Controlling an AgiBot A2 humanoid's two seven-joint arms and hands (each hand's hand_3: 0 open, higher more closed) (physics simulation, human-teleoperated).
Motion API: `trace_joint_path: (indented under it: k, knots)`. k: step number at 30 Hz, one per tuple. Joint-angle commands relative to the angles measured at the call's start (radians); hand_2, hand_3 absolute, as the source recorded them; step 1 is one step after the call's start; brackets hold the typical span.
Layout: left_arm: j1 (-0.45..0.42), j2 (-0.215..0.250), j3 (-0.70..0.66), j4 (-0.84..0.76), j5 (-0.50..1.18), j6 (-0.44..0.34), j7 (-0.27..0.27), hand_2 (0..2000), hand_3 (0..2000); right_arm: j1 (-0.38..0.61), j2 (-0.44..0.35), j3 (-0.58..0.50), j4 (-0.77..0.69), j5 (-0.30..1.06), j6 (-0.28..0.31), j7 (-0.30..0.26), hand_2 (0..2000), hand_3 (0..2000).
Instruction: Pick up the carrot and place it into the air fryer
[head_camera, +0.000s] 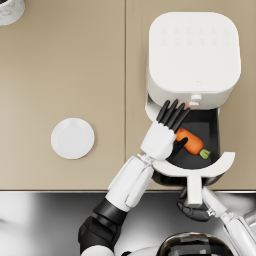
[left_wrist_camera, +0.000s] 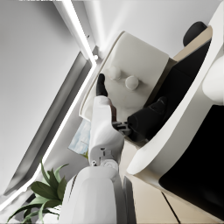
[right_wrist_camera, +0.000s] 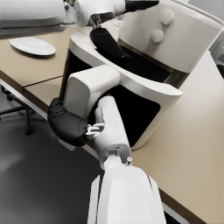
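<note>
Orange carrot (head_camera: 190, 141) lies in the air fryer (head_camera: 192, 55) drawer, left hand (head_camera: 164, 134) fingers spread just beside it. Right hand (head_camera: 194, 211) grips the drawer handle; withdrawing carelessly could snag the carrot.

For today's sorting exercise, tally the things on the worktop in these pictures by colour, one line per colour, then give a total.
White: 3 (air fryer, plate, container at the corner)
Orange: 1 (carrot, with a green tip, lying in the fryer's open drawer)
Total: 4
</note>
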Motion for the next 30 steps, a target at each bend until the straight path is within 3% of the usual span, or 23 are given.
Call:
trace_joint_path:
  k: [1, 7, 15, 20, 26, 27, 28, 30]
  knots:
    - [-0.184, -0.082, -0.317, -0.188, 0.0, 0.012, -0.002, 0, 0, 0.054, -0.13, 0.073, 0.16, 0.0, 0.014, -0.001, 2000, 2000]
    - [-0.278, -0.087, -0.538, -0.321, -0.001, -0.039, 0.009, 0, 0, 0.195, -0.307, -0.047, -0.041, 0.001, 0.091, 0.002, 2000, 2000]
    - [-0.293, -0.088, -0.647, -0.367, -0.002, -0.064, 0.017, 0, 0, 0.411, -0.434, -0.12, -0.339, 0.004, 0.167, -0.007, 2000, 2000]
    - [-0.29, -0.09, -0.693, -0.392, -0.001, -0.066, 0.017, 0, 0, 0.57, -0.491, -0.149, -0.567, 0.007, 0.153, -0.033, 2000, 2000]
    - [-0.297, -0.092, -0.694, -0.406, -0.002, -0.066, 0.017, 0, 0, 0.751, -0.54, -0.183, -0.854, 0.006, 0.135, -0.027, 2000, 2000]
    - [-0.279, -0.094, -0.693, -0.429, -0.002, -0.066, 0.017, 0, 0, 0.795, -0.497, -0.1, -0.89, 0.006, 0.131, -0.026, 2000, 2000]
    - [-0.295, -0.093, -0.695, -0.414, -0.002, -0.066, 0.017, 0, 0, 0.807, -0.533, -0.161, -0.924, 0.005, 0.119, -0.024, 2000, 2000]
    - [-0.287, -0.094, -0.692, -0.426, -0.002, -0.066, 0.017, 0, 0, 0.815, -0.528, -0.147, -0.927, 0.006, 0.116, -0.021, 2000, 2000]
